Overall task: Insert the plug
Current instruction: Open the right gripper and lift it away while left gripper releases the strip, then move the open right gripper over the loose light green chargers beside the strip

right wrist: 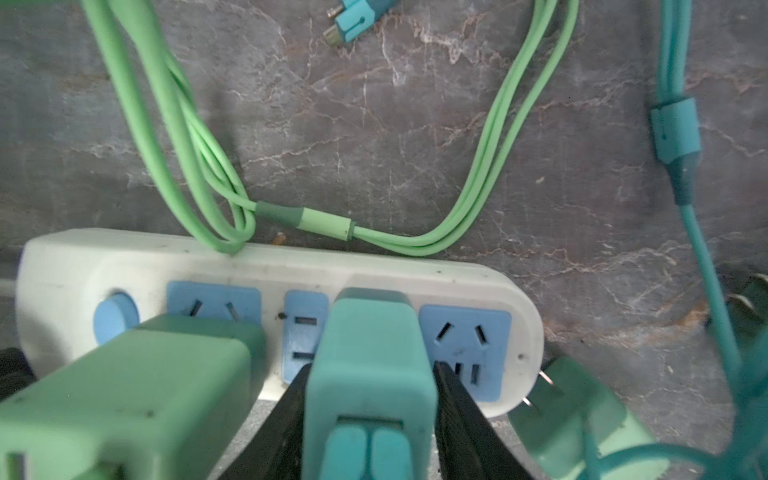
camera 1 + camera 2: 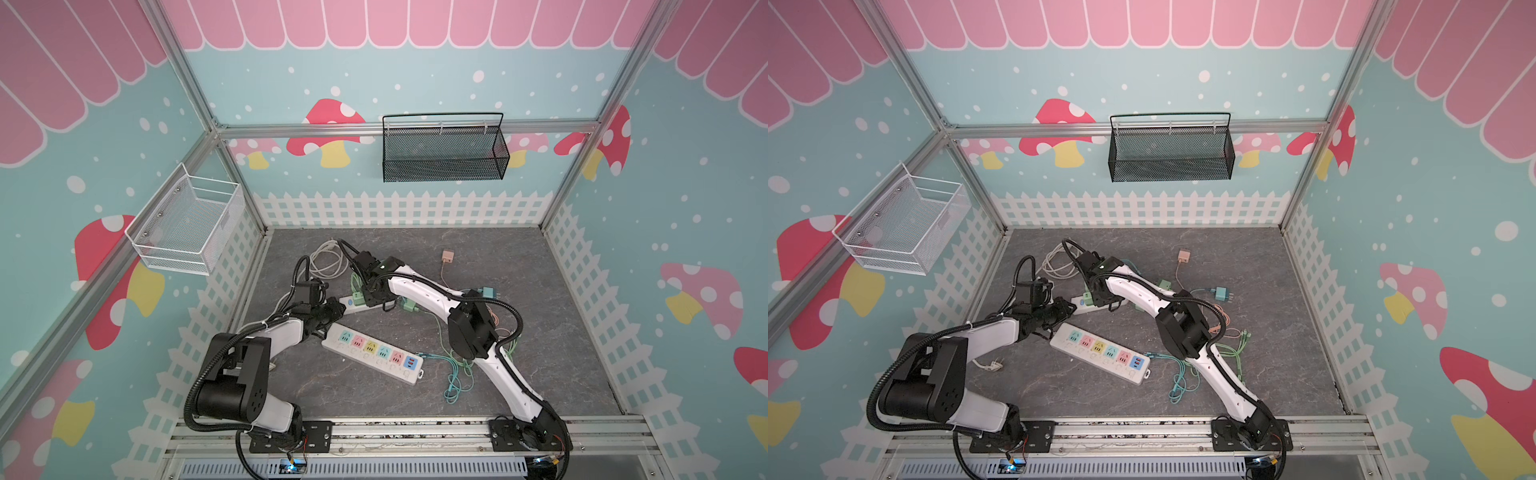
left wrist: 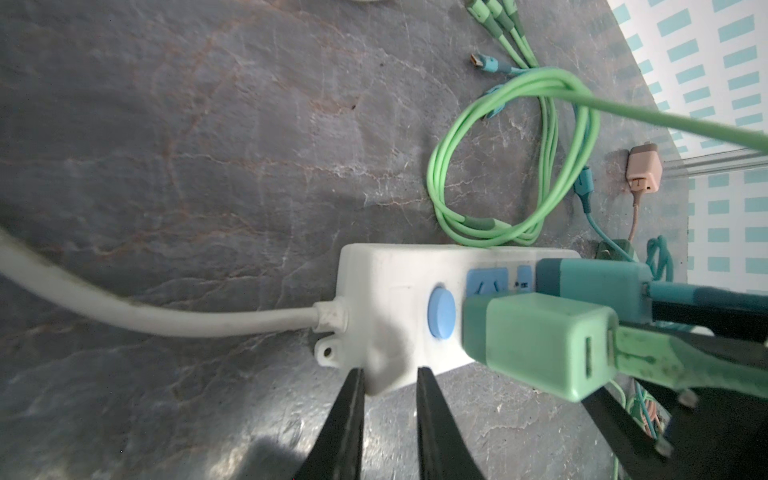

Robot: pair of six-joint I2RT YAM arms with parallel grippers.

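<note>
On white strip (image 1: 291,266) — left end effector (image 3: 390,372) pinches end; right end effector (image 1: 372,365) flanks teal plug (image 1: 370,328) — grip unclear.

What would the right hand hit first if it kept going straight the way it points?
The teal plug: it sits between the fingers of the right hand and looks pushed into the white power strip. Behind it, the strip itself blocks the way.
</note>
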